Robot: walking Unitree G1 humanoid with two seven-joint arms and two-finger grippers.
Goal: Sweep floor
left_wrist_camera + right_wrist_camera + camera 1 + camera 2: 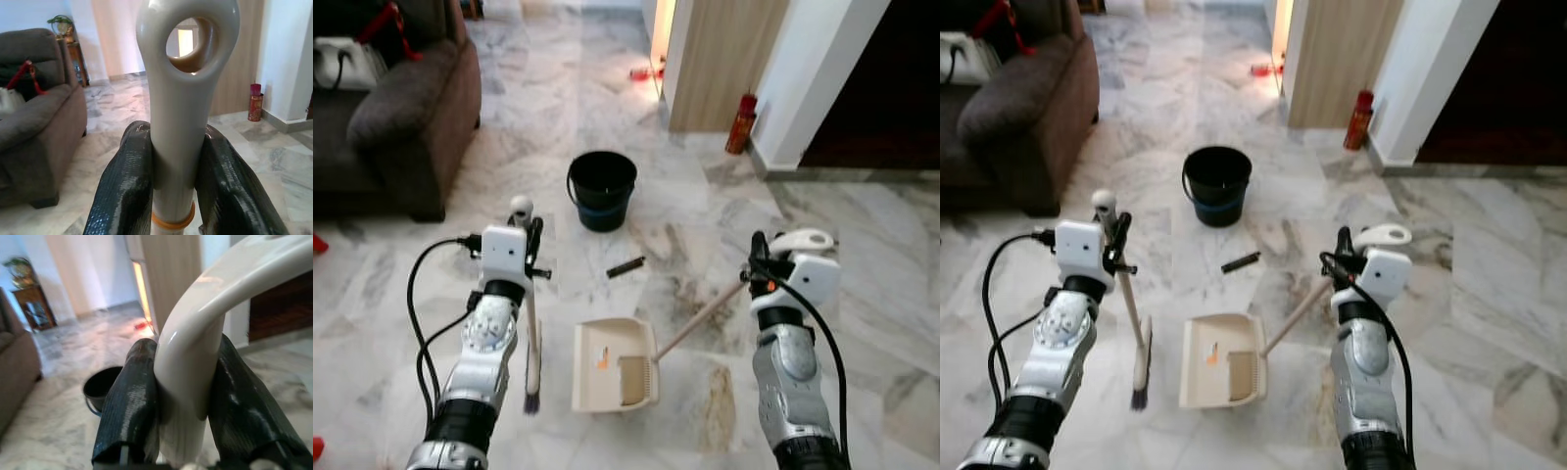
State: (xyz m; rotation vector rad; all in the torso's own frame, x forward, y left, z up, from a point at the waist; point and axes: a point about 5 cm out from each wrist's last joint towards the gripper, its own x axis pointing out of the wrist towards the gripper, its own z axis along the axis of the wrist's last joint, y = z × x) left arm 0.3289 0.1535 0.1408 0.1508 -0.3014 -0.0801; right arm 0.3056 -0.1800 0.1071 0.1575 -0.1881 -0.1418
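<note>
Left gripper point(173, 191) is clamped on the cream plastic broom handle point(178, 122) just below its hanging loop, both black fingers pressed flat to the shaft, no gap. Broom hangs near vertical beside the left arm, dark bristle head point(532, 397) down at the white marble floor point(862, 245), just left of the dustpan. Right gripper point(181, 401) is closed around the curved cream grip of the long-handled dustpan point(205, 318); its wooden-coloured pole point(697, 320) slopes down to the beige plastic dustpan tray point(607, 367), which sits flat on the floor between the two arms. A little orange scrap and some brownish debris already lie in the tray.

Small dark stick-like piece of litter point(626, 266) lies on the floor beyond the tray, between it and the black plastic bucket point(602, 189), well apart from the bristles. Brown fabric sofa point(401, 117) far left, red canister point(741, 123) by the wall corner.

Risks, judged: the broom grip is high on the shaft, so the head could swing or twist and skip over the litter. A hard stroke could flick the piece past the tray mouth. Tray could tilt or slide if the right arm pulls on the pole, spilling what is inside. Left arm's black cable point(421, 294) loops away from the broom.
</note>
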